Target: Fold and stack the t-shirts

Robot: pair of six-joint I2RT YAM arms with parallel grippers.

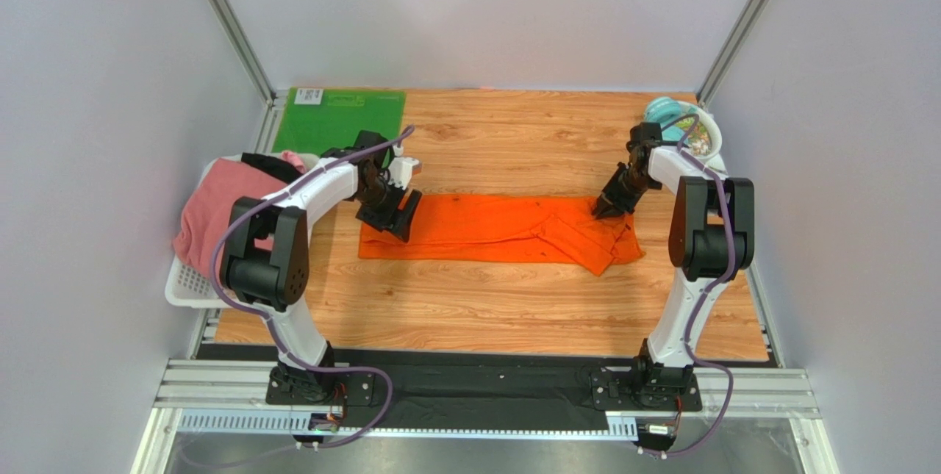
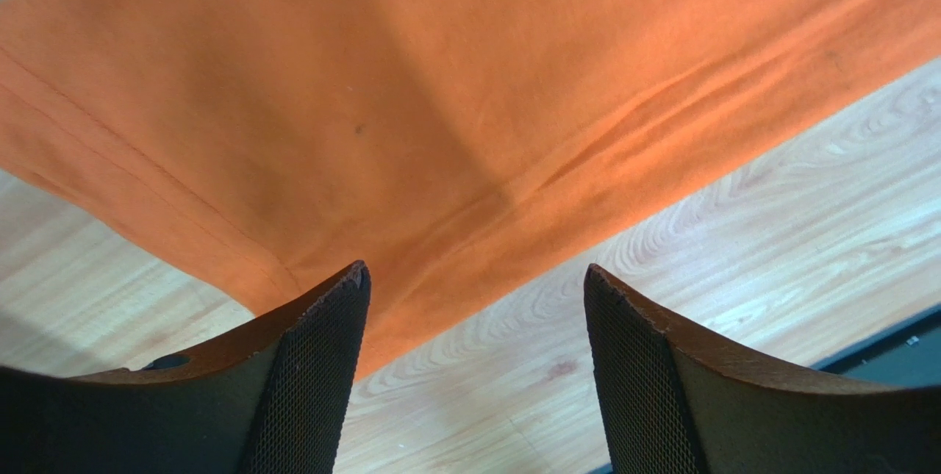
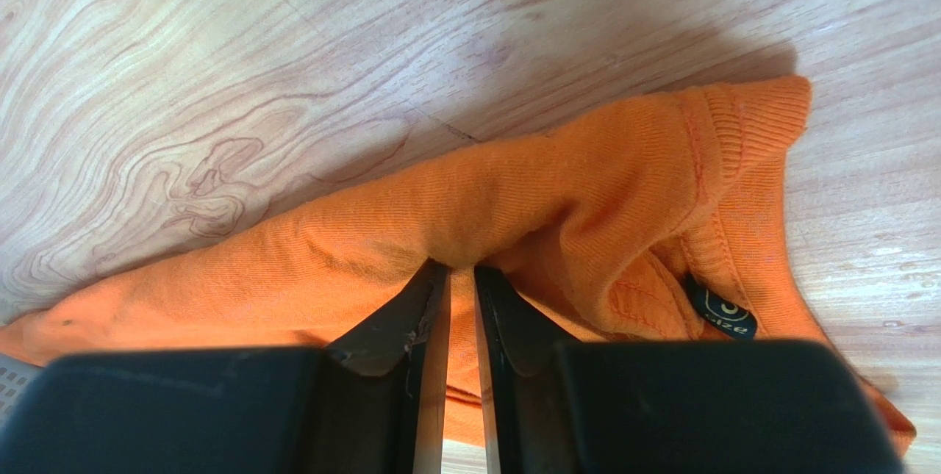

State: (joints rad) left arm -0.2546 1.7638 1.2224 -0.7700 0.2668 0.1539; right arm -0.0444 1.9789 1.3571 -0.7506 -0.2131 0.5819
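- At centre of pale wooden table point(image 1: 497, 309): bright orange soft-cloth t-shirt point(image 1: 497, 226), flat in a long strip.
- Right gripper point(image 3: 458, 270) nipped tight on a collar-end ridge; left gripper point(image 2: 475, 276) spread wide over hem corner, empty.
- Light, limp; probably best pinched at corners.

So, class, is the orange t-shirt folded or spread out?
Partly folded: the orange t-shirt lies as a long narrow band, its collar end bunched, pinched by the right gripper.
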